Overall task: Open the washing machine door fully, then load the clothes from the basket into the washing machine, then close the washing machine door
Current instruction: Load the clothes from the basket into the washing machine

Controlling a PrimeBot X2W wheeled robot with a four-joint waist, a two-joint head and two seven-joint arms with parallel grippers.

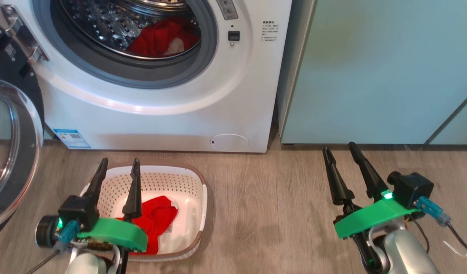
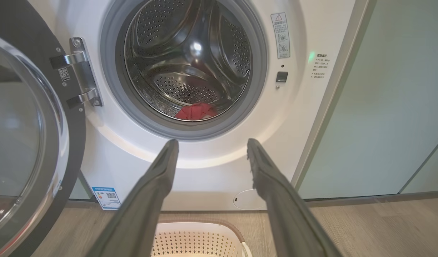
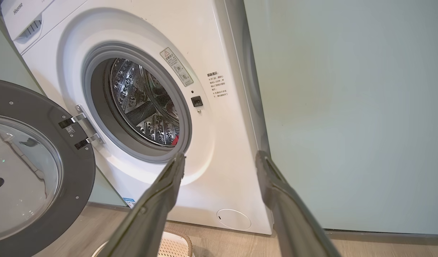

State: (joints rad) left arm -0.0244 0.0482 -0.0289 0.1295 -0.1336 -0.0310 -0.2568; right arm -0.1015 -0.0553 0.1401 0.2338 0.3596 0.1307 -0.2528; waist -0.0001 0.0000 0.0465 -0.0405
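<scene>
The white washing machine (image 1: 172, 114) stands with its black-rimmed glass door (image 1: 12, 152) swung wide open to the left. One red garment (image 1: 163, 38) lies in the steel drum (image 2: 190, 64). On the floor before the machine sits the cream perforated basket (image 1: 187, 182), holding another red garment (image 1: 157, 220). My left gripper (image 1: 119, 167) hovers open above the basket, nothing between its fingers. My right gripper (image 1: 339, 149) is open and empty over the bare floor, in front of the teal cabinet. In the left wrist view the left gripper (image 2: 212, 144) points at the drum opening.
Pale teal cabinets (image 1: 378, 68) stand right of the machine. Wood-look floor (image 1: 264, 205) stretches between the basket and my right arm. The open door (image 3: 33, 171) juts out on the left. A round white flap (image 1: 229, 142) sits low on the machine front.
</scene>
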